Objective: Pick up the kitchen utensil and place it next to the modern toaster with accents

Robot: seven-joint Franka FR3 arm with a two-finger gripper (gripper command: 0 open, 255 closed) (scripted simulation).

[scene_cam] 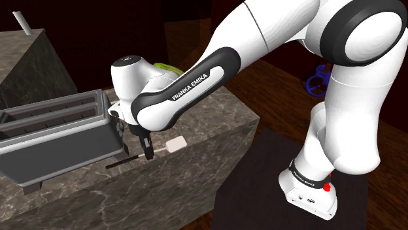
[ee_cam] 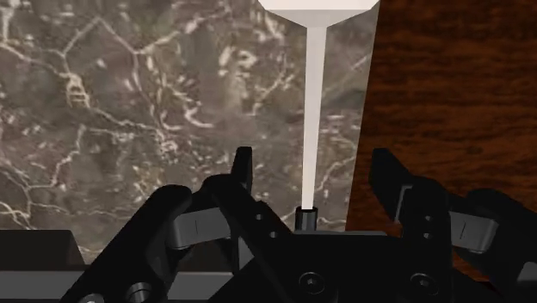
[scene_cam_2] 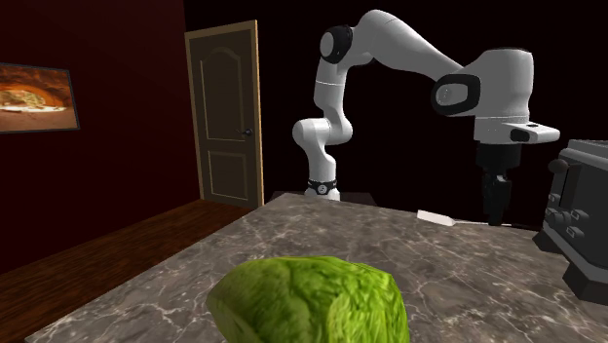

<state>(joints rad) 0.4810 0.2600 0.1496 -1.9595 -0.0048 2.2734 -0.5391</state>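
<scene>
Near the desk's (scene_cam: 219,121) edge, just beside the toaster (scene_cam: 52,134), the spatula (scene_cam: 175,144) lies flat, its shaft between our gripper's (scene_cam: 148,151) jaws, which stand apart without touching it; we judge pick-up underway, needing us to lower and close.

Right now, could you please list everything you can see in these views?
utensil: one, white blade and black handle, on the counter between the gripper's fingers.
toaster: one, grey, on the counter beside the utensil.
lettuce: one, green, on the counter.
counters: two, dark with pale veins.
door: one, brown, shut.
picture: one, orange-toned, on the red wall.
blue object: one, on the floor.
arm: one, white.
gripper: one, black, open.
</scene>
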